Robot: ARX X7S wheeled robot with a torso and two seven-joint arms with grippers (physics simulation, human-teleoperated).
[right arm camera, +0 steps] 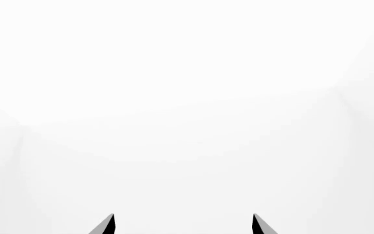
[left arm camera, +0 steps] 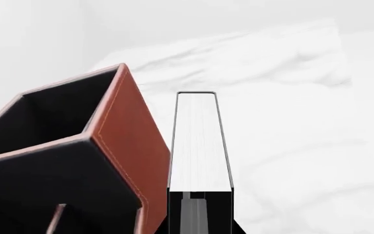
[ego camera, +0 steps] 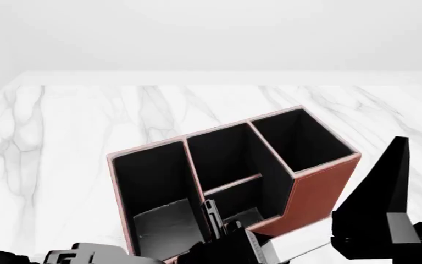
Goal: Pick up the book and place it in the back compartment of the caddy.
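Note:
My left gripper (left arm camera: 200, 222) is shut on the book (left arm camera: 198, 141), a black hardback seen with its white page edges towards the camera. The book hangs just outside the reddish-brown outer wall of the caddy (left arm camera: 125, 141), beside its tall end cell and above the marble table. In the head view the left gripper (ego camera: 218, 225) is at the near side of the caddy (ego camera: 321, 187), and the book's white page edges show to the right of it. The back compartment (ego camera: 222, 159) is the far half of the divided middle section and is empty. My right gripper (right arm camera: 182, 225) is open and empty, raised at the right (ego camera: 396, 151).
The caddy stands on a white marble table (ego camera: 72, 126) with a white wall behind. A low crossbar (ego camera: 233, 185) splits the middle section. The long undivided cell (ego camera: 149, 176) is on the left and the tall end cell (ego camera: 299, 137) on the right.

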